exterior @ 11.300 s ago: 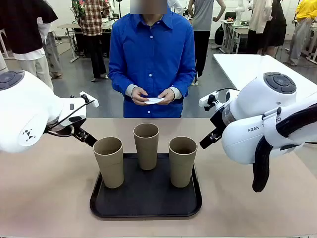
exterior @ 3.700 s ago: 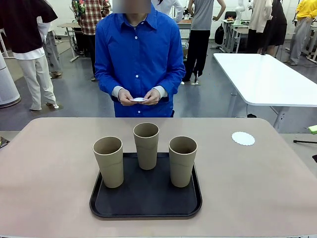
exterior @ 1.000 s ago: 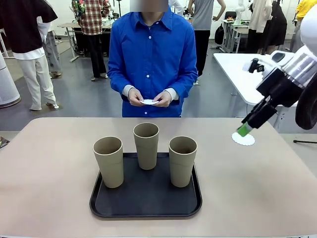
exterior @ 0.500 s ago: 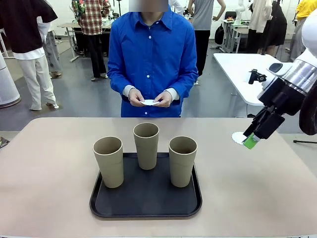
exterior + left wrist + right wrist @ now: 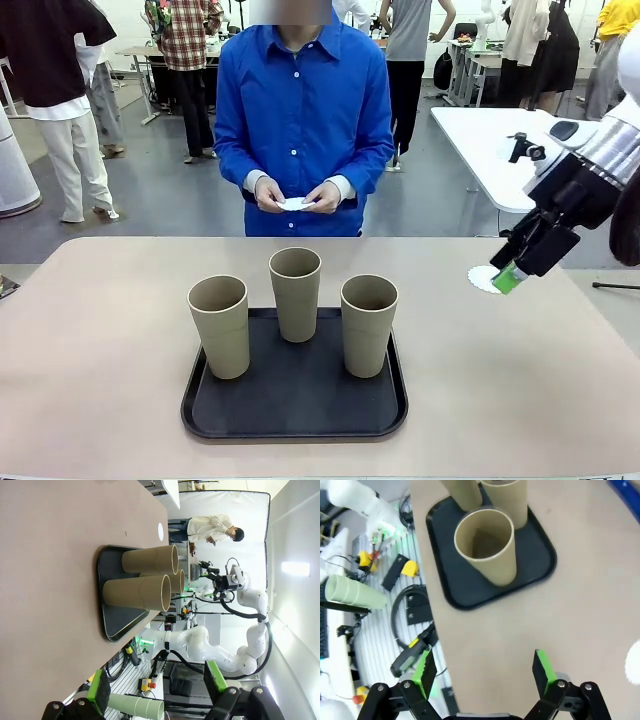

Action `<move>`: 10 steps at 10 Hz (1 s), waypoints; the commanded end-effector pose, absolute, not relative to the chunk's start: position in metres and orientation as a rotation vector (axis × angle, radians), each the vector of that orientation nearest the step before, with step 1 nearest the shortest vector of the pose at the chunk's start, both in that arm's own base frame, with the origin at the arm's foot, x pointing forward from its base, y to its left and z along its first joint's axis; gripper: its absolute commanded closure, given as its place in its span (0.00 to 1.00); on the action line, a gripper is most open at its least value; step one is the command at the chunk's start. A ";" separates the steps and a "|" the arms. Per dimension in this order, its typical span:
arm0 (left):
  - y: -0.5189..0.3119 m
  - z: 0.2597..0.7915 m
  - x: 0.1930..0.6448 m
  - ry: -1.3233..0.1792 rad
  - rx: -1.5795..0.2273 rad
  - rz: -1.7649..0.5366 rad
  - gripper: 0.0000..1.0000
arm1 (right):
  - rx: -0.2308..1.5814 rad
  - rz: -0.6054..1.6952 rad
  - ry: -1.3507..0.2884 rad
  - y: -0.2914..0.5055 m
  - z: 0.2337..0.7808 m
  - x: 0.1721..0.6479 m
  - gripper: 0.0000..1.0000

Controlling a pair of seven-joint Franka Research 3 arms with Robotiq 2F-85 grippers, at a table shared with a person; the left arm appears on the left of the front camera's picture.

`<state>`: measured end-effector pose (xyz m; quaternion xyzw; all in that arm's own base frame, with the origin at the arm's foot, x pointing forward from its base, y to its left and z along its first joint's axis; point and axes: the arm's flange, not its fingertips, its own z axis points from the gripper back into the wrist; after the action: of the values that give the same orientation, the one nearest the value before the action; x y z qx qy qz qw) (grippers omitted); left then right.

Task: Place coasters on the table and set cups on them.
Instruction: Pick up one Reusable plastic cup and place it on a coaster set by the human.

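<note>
Swung away from the cups since a few seconds back, the right gripper [image 5: 510,277] now hangs just over the edge of the single round white scalloped paper coaster [image 5: 482,277], its fingers spread wide and empty. One coaster is laid, so a cup likely comes next. The left gripper [image 5: 157,686] is also spread, with nothing between its fingers. Three tall tapered khaki-beige cups [image 5: 296,292] stand upright on the black rectangular tray [image 5: 295,432], long axes vertical, mouths up. The person's hands [image 5: 295,195] hold more white paper. The coaster lies flat on the beige-tan table [image 5: 100,330] at far right, well apart from the cups.
</note>
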<state>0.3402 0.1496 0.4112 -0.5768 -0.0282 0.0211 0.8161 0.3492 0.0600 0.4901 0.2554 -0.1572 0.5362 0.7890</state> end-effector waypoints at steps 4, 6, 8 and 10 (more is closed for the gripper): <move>0.151 0.413 0.339 -0.064 -1.239 0.042 0.00 | 0.809 1.407 -0.797 0.046 0.409 0.373 0.00; 0.151 0.413 0.339 -0.064 -1.239 0.042 0.00 | 0.816 1.407 -0.912 0.047 0.378 0.379 0.00; 0.151 0.413 0.339 -0.064 -1.239 0.042 0.00 | 0.878 1.329 -0.901 0.049 0.347 0.386 0.00; 0.151 0.413 0.339 -0.064 -1.239 0.042 0.00 | 0.957 1.304 -0.872 0.054 0.324 0.385 0.00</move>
<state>0.3402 0.1497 0.4110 -0.5768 -0.0280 0.0214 0.8161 0.3828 0.0507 0.3307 0.4022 -0.3723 0.5673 0.6147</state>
